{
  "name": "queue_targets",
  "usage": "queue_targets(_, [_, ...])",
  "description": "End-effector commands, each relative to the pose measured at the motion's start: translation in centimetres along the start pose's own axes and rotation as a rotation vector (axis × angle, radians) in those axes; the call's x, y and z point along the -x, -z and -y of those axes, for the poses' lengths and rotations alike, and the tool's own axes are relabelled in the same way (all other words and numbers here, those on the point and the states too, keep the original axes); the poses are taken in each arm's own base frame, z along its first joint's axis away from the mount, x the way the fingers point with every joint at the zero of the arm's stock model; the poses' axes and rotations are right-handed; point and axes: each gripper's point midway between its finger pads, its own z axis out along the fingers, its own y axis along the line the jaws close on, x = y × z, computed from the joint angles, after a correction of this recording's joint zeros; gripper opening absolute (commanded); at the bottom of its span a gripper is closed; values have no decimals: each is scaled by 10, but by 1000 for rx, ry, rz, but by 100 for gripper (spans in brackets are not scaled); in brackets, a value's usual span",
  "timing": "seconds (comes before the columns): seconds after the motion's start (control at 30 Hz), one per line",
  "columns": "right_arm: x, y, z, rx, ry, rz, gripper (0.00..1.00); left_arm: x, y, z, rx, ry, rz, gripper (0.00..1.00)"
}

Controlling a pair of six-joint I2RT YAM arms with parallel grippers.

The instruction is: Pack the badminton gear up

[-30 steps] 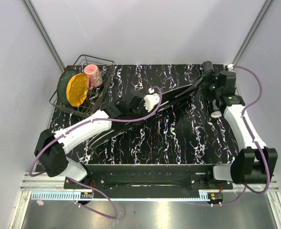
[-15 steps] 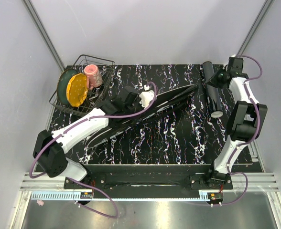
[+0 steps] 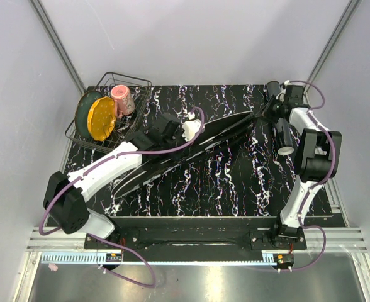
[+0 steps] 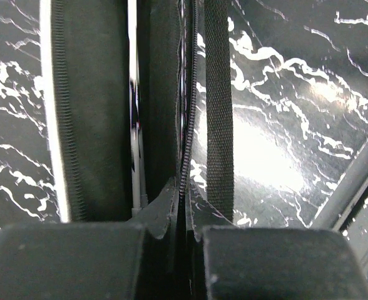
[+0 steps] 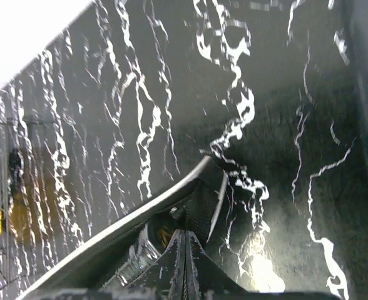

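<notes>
Pinching woven, zip-edged black bag (image 4: 96, 125): left claw (image 4: 184, 203).

The black, white-veined table (image 3: 223, 182) is carrying a wire basket (image 3: 141, 107) at its far-left corner, a big black racket-shaped bag (image 3: 226, 129) lying diagonally mid-table, and a long black tube (image 3: 284, 135) far right.

A: Site type?
B: Robotics lab, test cell. Left arm (image 3: 103, 170) and right arm (image 3: 316, 157) are bolted to a black rail (image 3: 197, 229) at the near edge of a marbled bench (image 3: 223, 185).
A: Supporting evidence?
B: Blank grey panels (image 3: 191, 44) enclose three sides. Aluminium posts (image 3: 56, 44) stand in the far corners. Purple cables (image 3: 166, 153) loop off each arm. A scale strip (image 3: 78, 258) and sheet metal (image 3: 204, 283) lie under the rail.
</notes>
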Motion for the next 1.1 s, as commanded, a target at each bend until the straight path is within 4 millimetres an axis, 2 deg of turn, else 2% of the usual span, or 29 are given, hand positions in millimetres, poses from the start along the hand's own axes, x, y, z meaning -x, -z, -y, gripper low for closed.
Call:
queue_targets(0.0, [-15,13,-18,59,32,8,3,32,3,2,-26,-11,103,0])
queue_targets(0.13, [16,33,-1,52,-34,74,4,32,3,2,-24,-9,104,0])
queue_targets(0.2, [27,41,1,29,-20,96,5,33,5,2,-23,-14,107,0])
queue_targets(0.3, [40,43,2,-8,-11,126,7,34,6,2,-22,-17,111,0])
queue_targets(0.4, [42,38,2,-5,-34,117,8,34,6,4,-34,-17,113,0])
queue_targets(0.47, [39,33,-4,14,-38,113,8,36,7,5,-37,-20,119,0])
queue_targets(0.53, [28,23,-11,35,-25,91,8,37,8,5,-42,-23,125,0])
queue_targets(0.57, [19,16,-20,46,-9,72,8,36,7,6,-47,-23,124,0])
queue_targets(0.63, [2,3,-25,58,-17,23,8,37,7,8,-55,-23,126,0])
queue_targets(0.67, [-4,-4,-37,90,-17,14,8,38,8,9,-58,-25,130,0])
queue_targets(0.7, [-18,-10,-39,99,-18,-11,8,39,8,9,-59,-24,135,0])
queue_targets(0.8, [-33,-15,-45,90,0,-29,8,37,7,11,-71,-25,135,0])
queue_targets(0.87, [-33,-11,-43,98,-22,-34,7,37,6,11,-69,-22,133,0])
queue_targets(0.97, [-7,8,-21,27,-35,62,6,37,7,10,-64,-21,135,0])
queue_targets(1.0, [8,20,-10,19,-54,98,6,38,7,10,-63,-23,136,0])
queue_targets(1.07, [26,32,-7,25,-63,130,9,38,7,9,-64,-22,137,0])
